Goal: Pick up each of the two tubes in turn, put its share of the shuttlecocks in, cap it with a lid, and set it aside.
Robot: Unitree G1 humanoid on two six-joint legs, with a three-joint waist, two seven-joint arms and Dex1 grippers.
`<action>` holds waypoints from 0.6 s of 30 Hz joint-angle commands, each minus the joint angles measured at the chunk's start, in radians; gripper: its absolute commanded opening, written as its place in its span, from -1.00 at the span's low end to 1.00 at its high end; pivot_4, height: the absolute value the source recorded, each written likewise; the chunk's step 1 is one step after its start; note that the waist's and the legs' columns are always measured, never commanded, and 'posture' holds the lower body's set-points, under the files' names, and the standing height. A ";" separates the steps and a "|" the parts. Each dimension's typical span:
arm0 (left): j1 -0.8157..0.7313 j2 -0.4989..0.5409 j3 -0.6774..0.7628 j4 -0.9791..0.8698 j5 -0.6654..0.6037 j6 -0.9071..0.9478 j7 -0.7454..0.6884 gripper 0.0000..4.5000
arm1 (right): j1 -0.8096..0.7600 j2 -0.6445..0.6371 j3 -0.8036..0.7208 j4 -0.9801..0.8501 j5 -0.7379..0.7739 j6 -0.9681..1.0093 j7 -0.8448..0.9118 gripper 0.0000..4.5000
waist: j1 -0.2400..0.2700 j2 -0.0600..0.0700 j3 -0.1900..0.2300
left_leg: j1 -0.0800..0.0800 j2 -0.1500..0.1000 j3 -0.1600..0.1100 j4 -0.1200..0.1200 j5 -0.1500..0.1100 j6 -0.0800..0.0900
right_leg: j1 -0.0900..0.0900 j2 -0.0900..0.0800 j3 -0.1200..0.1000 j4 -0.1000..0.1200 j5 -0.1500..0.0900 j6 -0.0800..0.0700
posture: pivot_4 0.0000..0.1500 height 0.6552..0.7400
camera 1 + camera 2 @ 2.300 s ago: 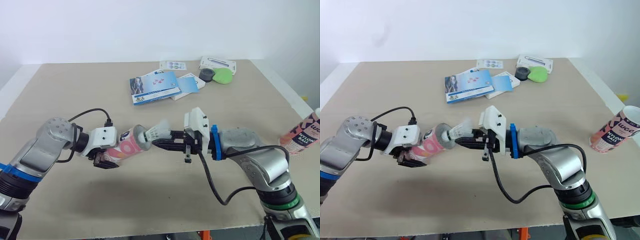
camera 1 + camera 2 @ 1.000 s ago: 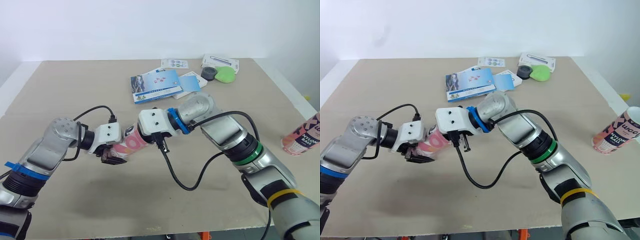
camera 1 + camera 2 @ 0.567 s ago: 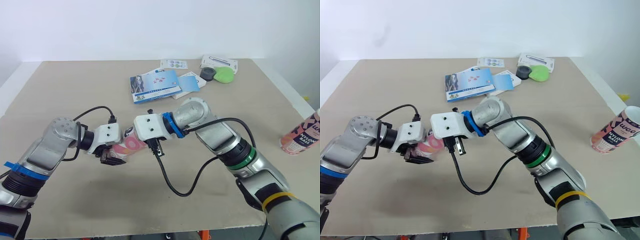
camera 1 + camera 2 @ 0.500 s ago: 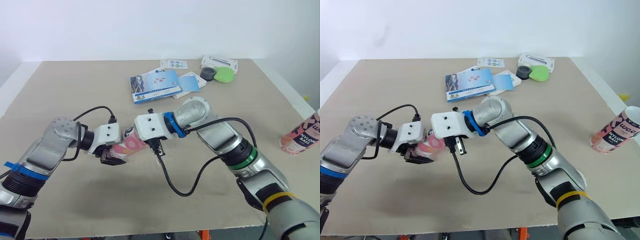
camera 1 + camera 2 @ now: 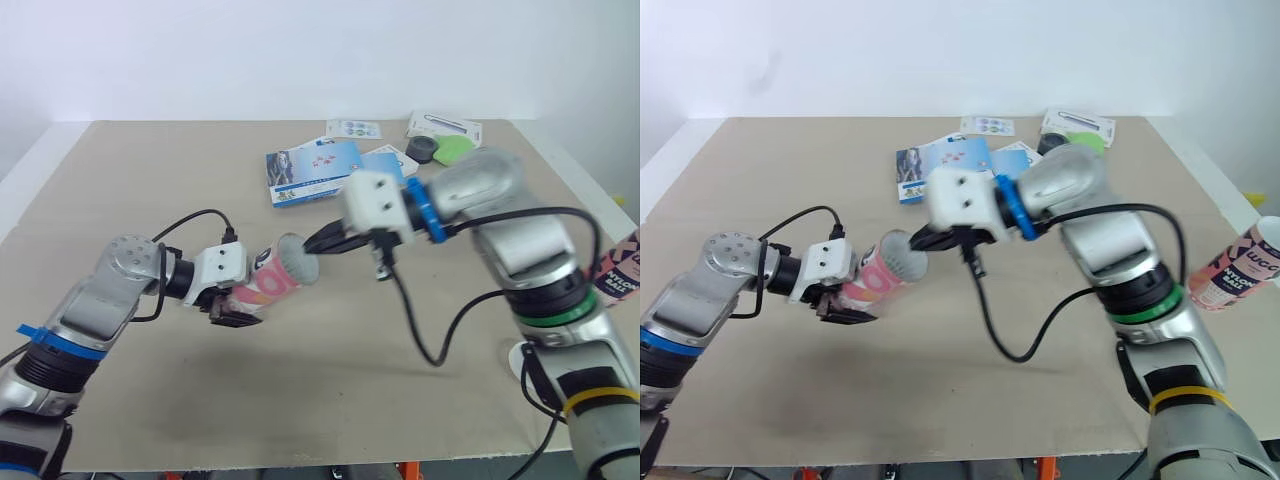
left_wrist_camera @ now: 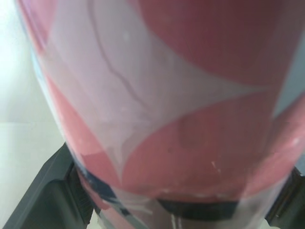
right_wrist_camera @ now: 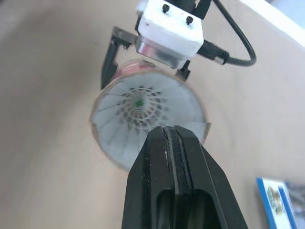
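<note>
— Where is the tube being filled?

— The pink tube (image 5: pixel 275 277) sits at about 9 o'clock from the middle of the surface (image 5: pixel 150 190), raised off it. It is tipped nearly flat, with its open mouth aimed toward 2 o'clock.

— What holds it?

— The left claw (image 5: pixel 240 300) is clamped around its lower body, one black finger showing under it.

— And the other claw?

— The right claw (image 7: pixel 172 133) comes in from 2 o'clock with its two fingers pressed together and nothing between them. Its tip is right at the rim of the mouth; I cannot tell whether it touches.

— Anything inside?

— Yes. The right wrist view looks straight down the mouth, and a white shuttlecock (image 7: pixel 142 106) sits in there, feather skirt facing out.

— The other tube?

— The second tube (image 5: pixel 1238 262) stands upright at the 3 o'clock edge, well apart from both arms, mouth open.

— Lids?

— A white one lies at 4 o'clock, partly behind the right arm. A black roll (image 5: pixel 423 150) and a green object (image 5: pixel 458 150) lie side by side at 1 o'clock, just in front of a white box (image 5: pixel 443 127). Booklets (image 5: pixel 312 170) are spread at 12 o'clock.
</note>
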 commanded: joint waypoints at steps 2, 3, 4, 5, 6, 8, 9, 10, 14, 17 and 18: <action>0.017 -0.132 0.087 -0.042 -0.096 -0.038 0.099 0.75 | 0.092 -0.132 -0.184 -0.084 0.156 0.146 0.029 -0.85 | 0.015 0.000 0.000 | 0.000 -0.001 0.000 0.000 0.000 0.000 | 0.001 -0.001 0.000 -0.001 0.001 -0.001 | 1.00 1.00; 0.033 -0.177 0.106 -0.054 -0.137 -0.028 0.117 0.75 | 0.130 -0.175 -0.213 -0.089 0.175 0.166 0.038 -0.71 | 0.018 0.000 0.000 | 0.000 -0.002 -0.003 0.001 0.000 0.000 | 0.003 -0.001 0.000 -0.001 0.000 0.000 | 1.00 1.00; 0.044 -0.212 0.122 -0.062 -0.169 -0.017 0.136 0.75 | 0.161 -0.208 -0.233 -0.092 0.190 0.179 0.044 -0.59 | 0.019 0.000 0.000 | 0.000 -0.002 -0.002 0.001 -0.001 0.001 | 0.003 -0.002 0.001 -0.002 0.000 0.000 | 1.00 1.00; 0.059 -0.275 0.139 -0.056 -0.196 -0.037 0.178 0.75 | 0.205 -0.249 -0.259 -0.091 0.199 0.188 0.052 -0.34 | 0.020 0.000 0.000 | 0.000 -0.003 -0.001 0.001 -0.001 0.001 | 0.003 -0.002 0.001 -0.002 0.000 0.001 | 1.00 1.00; 0.079 -0.333 0.144 -0.042 -0.198 -0.086 0.220 0.75 | 0.252 -0.290 -0.283 -0.088 0.205 0.191 0.063 -0.26 | 0.022 0.000 0.000 | 0.000 -0.003 -0.001 0.002 -0.001 0.001 | 0.004 -0.002 0.002 -0.002 0.000 0.001 | 1.00 1.00; 0.126 -0.417 0.128 -0.011 -0.167 -0.180 0.281 0.75 | 0.339 -0.362 -0.314 -0.076 0.189 0.172 0.077 0.09 | 0.023 0.000 0.000 | 0.000 -0.003 -0.001 0.003 -0.001 0.001 | 0.004 -0.002 0.001 -0.002 0.000 0.002 | 1.00 1.00; 0.145 -0.444 0.121 0.003 -0.150 -0.216 0.302 0.75 | 0.371 -0.388 -0.323 -0.073 0.182 0.160 0.080 0.25 | 0.026 0.002 -0.001 | 0.000 -0.003 -0.001 0.003 -0.001 0.002 | 0.004 -0.001 0.002 -0.002 0.000 0.002 | 1.00 1.00; 0.165 -0.479 0.115 0.026 -0.131 -0.262 0.330 0.75 | 0.407 -0.419 -0.337 -0.064 0.175 0.150 0.083 0.47 | 0.022 0.002 0.000 | 0.003 -0.003 -0.002 0.003 -0.001 0.002 | 0.008 -0.001 0.002 -0.002 0.001 0.003 | 1.00 1.00; 0.230 -0.580 0.081 0.122 -0.051 -0.422 0.430 0.75 | 0.555 -0.554 -0.385 0.009 0.112 0.078 0.105 0.94 | 0.027 0.004 0.000 | 0.015 -0.004 0.001 0.003 0.000 0.003 | 0.018 0.001 0.004 -0.002 -0.001 0.007 | 1.00 1.00; 0.264 -0.620 0.063 0.185 -0.021 -0.494 0.469 0.75 | 0.684 -0.647 -0.420 0.091 0.047 -0.007 0.119 0.94 | 0.025 0.005 -0.001 | 0.020 -0.004 0.005 0.003 0.000 0.003 | 0.021 0.000 0.007 -0.003 0.000 0.008 | 1.00 1.00; 0.272 -0.627 0.060 0.201 -0.014 -0.511 0.477 0.75 | 0.719 -0.667 -0.428 0.113 0.028 -0.036 0.118 0.94 | 0.026 0.005 -0.001 | 0.020 -0.004 0.005 0.003 0.000 0.003 | 0.021 0.000 0.008 -0.003 0.000 0.008 | 1.00 1.00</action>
